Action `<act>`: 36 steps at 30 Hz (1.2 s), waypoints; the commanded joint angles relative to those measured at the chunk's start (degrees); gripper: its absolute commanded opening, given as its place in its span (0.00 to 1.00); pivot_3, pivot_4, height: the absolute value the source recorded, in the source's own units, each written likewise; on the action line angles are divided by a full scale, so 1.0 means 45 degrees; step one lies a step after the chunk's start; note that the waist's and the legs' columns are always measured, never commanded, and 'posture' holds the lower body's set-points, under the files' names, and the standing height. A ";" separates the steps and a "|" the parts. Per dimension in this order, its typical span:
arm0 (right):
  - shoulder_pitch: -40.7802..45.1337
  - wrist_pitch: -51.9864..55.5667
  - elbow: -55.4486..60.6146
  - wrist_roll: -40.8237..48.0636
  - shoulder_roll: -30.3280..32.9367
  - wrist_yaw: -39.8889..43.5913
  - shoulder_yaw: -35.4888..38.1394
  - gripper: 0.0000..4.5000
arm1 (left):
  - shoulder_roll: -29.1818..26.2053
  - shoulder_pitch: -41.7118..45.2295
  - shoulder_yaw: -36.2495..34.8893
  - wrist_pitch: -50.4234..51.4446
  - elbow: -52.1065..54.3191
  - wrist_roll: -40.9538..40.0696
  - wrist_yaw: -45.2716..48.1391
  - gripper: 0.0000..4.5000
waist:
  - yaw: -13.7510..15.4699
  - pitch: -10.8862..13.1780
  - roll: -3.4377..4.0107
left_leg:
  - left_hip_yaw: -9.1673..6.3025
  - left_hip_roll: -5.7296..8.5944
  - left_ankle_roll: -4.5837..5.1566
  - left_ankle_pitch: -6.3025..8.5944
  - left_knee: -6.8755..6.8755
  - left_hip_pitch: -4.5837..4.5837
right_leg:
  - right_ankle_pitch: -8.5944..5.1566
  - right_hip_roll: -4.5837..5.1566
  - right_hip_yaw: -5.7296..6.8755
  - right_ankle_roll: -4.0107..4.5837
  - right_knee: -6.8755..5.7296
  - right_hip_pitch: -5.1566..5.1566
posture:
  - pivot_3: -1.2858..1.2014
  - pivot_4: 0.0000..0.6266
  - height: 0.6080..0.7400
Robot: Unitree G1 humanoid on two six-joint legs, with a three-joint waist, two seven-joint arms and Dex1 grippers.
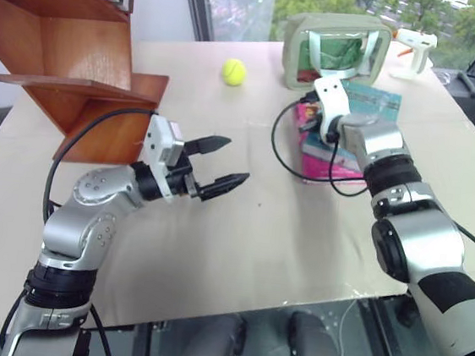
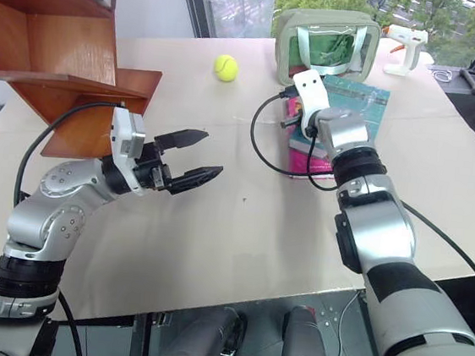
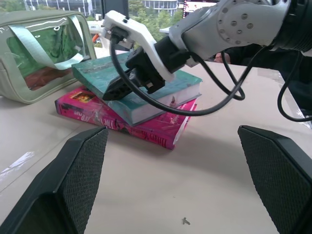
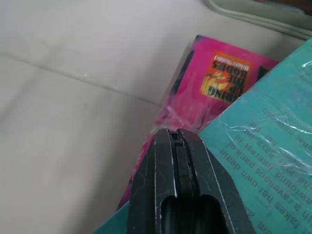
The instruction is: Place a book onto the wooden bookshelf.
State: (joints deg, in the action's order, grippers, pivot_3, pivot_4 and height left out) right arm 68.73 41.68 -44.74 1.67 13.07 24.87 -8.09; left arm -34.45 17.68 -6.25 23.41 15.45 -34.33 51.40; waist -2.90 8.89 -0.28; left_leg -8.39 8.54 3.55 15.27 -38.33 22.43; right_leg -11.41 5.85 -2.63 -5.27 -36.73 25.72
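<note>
Bare desk (image 1: pixel 239 246) is lying open between the wooden bookshelf (image 1: pixel 71 58), standing at the left edge, and the book (image 3: pixel 141 90), which is resting on a pink book (image 3: pixel 122 122). A green-windowed case (image 1: pixel 336 52) is crowding both books at the far edge; a tennis ball (image 1: pixel 233 71) is sitting in the gap near the far edge.

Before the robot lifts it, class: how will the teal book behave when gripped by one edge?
The teal book looks fairly thick, so probably stiff. Its glossy cover may slip. Lying askew on the pink book, it may slide when pushed.
</note>
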 commanded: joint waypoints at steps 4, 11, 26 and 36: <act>-0.2522 0.4034 0.6138 0.0277 0.1413 0.0859 -0.0383 0.01 | -0.0043 0.0202 -0.0112 -0.0167 0.0400 -0.0160 0.0181 1.00 | 0.0181 -0.0002 -0.0001 | -0.0005 0.0001 0.0000 0.0000 -0.0004 0.0004 | 0.0000 0.0003 0.0008 0.0000 0.0002 -0.0002 | 0.52 0.24 1.00; -0.4010 0.5320 1.0780 0.1639 0.1650 0.1201 0.0502 0.01 | 0.0047 0.0547 0.0095 -0.0151 0.0135 -0.0126 0.0443 1.00 | 0.0118 -0.0002 -0.0001 | 0.0004 -0.0003 -0.0001 0.0000 -0.0005 0.0001 | 0.0001 0.0005 0.0001 -0.0002 -0.0007 0.0000 | 0.52 0.24 1.00; -0.2073 0.0727 0.3845 -0.0793 0.3440 -0.3459 0.2728 0.01 | 0.0255 0.0935 0.0332 -0.0032 -0.0187 -0.0011 0.0373 1.00 | 0.0182 0.0002 0.0000 | 0.0017 0.0012 -0.0002 -0.0002 0.0000 0.0001 | 0.0001 0.0017 -0.0004 -0.0002 -0.0004 0.0000 | 0.52 0.24 1.00; -0.0528 -0.1436 -0.1487 0.0163 0.5040 -0.3045 0.4437 0.01 | 0.0114 0.0261 -0.0029 0.0185 0.0578 -0.0193 0.0050 1.00 | 0.0101 0.0015 0.0018 | 0.0038 -0.0002 -0.0001 -0.0002 0.0012 0.0007 | 0.0001 0.0007 -0.0031 -0.0002 0.0002 0.0018 | 0.52 0.24 1.00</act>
State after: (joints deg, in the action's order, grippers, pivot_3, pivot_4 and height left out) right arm 64.55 36.62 -50.77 1.20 35.10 9.94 10.85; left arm -33.48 18.65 -4.55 24.61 15.30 -34.02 51.99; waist -2.44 8.96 -0.19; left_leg -8.22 8.52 3.55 15.26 -38.29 22.46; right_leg -11.41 5.88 -2.77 -5.27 -36.73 25.79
